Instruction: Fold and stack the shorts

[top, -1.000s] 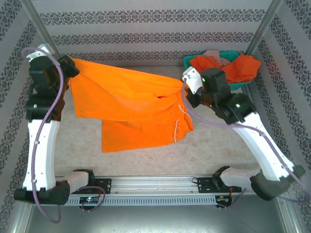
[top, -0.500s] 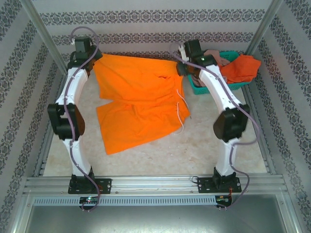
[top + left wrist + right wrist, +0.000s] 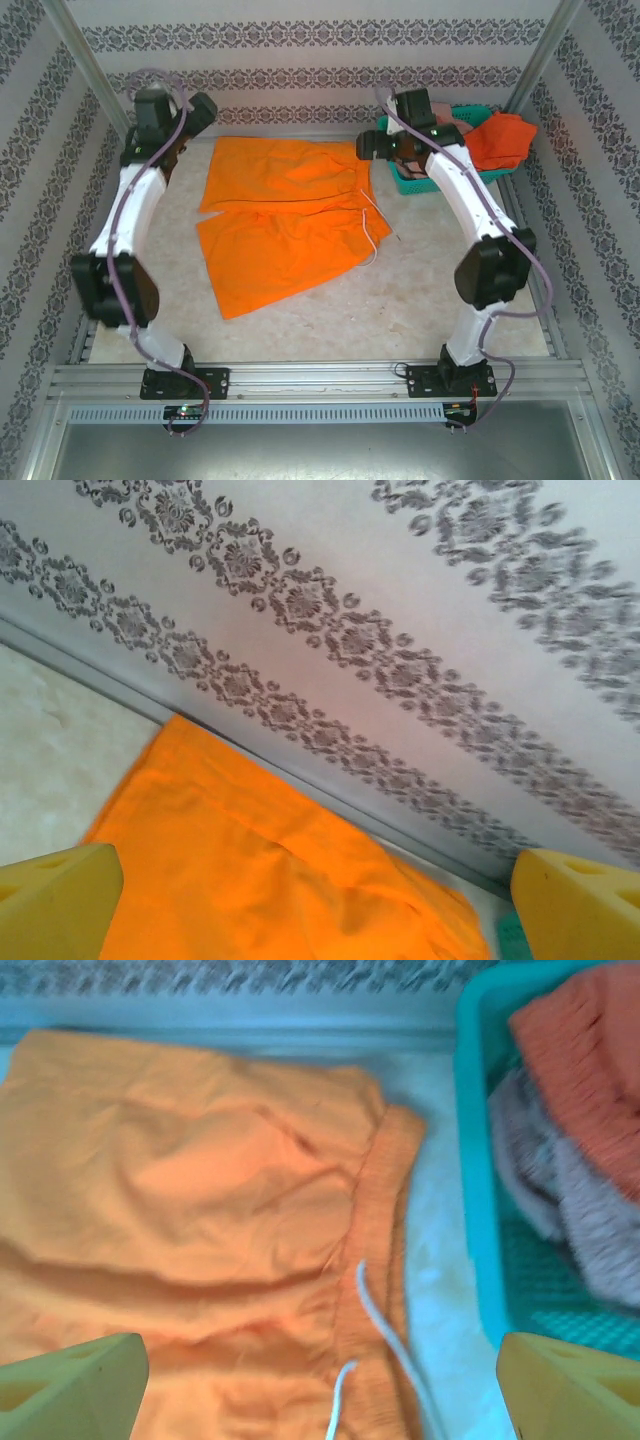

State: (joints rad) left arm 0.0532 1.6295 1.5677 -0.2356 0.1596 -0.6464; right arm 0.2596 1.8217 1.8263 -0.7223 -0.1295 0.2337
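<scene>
Hovering over bright orange shorts [image 3: 285, 215]
Left end effector [image 3: 195, 110] at eleven o'clock, right end effector [image 3: 368, 148] at two, both standing spread, empty.

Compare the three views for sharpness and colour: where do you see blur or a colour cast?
Top external: sharp, evenly lit, orange shorts vivid. Left wrist: the wallpaper smears toward the upper right. Right wrist: soft and washed out, a bluish cast beside the teal basket.

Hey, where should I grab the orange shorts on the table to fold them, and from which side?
Probably the ribbed waistband of the orange shorts, at their right end beside the basket. The cloth lies flat and that band is its thickest edge, so pinch it from above, coming from the right.
</scene>
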